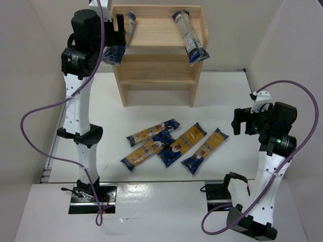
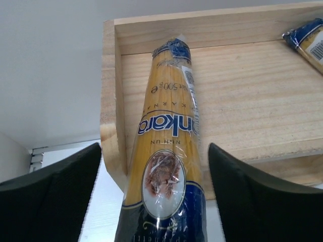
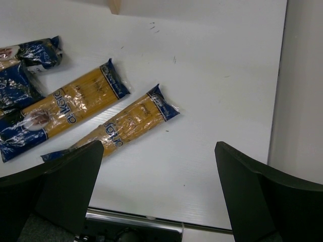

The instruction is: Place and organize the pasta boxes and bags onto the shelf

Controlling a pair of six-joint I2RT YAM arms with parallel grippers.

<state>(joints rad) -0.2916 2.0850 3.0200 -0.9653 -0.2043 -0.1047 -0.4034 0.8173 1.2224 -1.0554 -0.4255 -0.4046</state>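
Observation:
The wooden shelf stands at the back centre. One spaghetti packet lies along the left side of its top tier, its near end hanging over the front edge. My left gripper is open around that overhanging end. In the left wrist view the packet sits between the fingers with gaps on both sides. A second packet lies on the top tier at the right, also overhanging. Several packets lie on the table. My right gripper is open and empty to their right.
The shelf's lower tiers show no packets. In the right wrist view the nearest table packet lies left of the open jaws, over white table near the right wall. White walls enclose the table.

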